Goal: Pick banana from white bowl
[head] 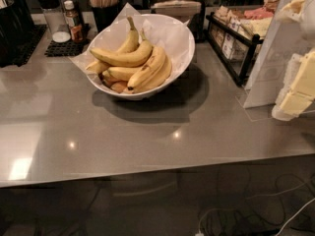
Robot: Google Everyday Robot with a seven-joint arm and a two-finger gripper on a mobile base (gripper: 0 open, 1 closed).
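Nearest is the grey counter point(147, 146), bare along its front edge; at the right margin, well apart from the fruit and off to the side, hangs the pale gripper point(295, 90), holding nothing that shows, and whether it is open or closed I cannot tell; so the pick looks barely begun, with the approach, the grasp and the lift all left to do. Further back stands the white bowl point(147, 95), lined with crinkled paper point(167, 33); the banana point(150, 69) lies in its near right part, on top of the pile and resting against the other bananas point(123, 58); its long axis runs diagonally, from a dark blunt tip at the near left up to its other end at the far right, with a small brown bruise near the middle and the curve bulging toward the near right. Beyond are a black rack point(236, 43) at right and bottles point(74, 21) at left.
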